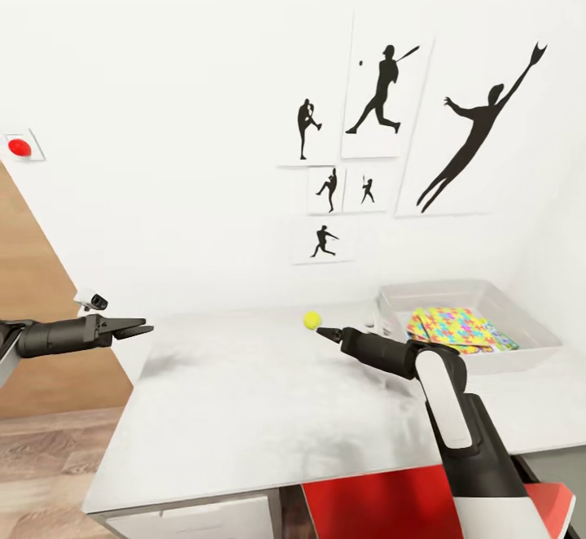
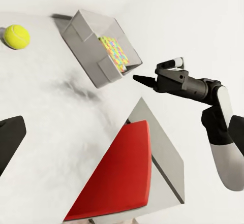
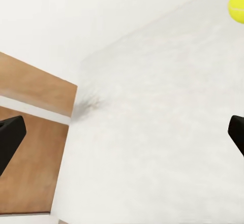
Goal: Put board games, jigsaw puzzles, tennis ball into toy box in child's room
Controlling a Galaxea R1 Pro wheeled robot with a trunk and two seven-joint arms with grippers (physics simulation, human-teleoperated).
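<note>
Tennis ball (image 1: pixel 312 320) sits on the table (image 1: pixel 244 409) just beside the toy box (image 1: pixel 521 343), jigsaw puzzles (image 1: pixel 457 329) already inside. Right gripper (image 1: pixel 327 332) near the ball, jaws spread, likely lining up a grab. Left gripper (image 1: pixel 134 329) idle, well apart, grip state unclear.

- Light grey L-shaped desk top (image 1: pixel 244 409): a broad bare stretch runs from its front edge to the white wall, open to approach from above.
- Small yellow-green tennis ball (image 1: pixel 312 320): sole loose obstacle on that stretch, near the back wall, just beyond the tip of the right gripper (image 1: pixel 325 332).
- Light grey tapered toy tub (image 1: pixel 521 352): occupies the back right corner; multicoloured jigsaw sheets (image 1: pixel 457 329) cover its floor, the space above them open.
- Left gripper (image 1: pixel 134 328): held over the desk's left edge.
</note>
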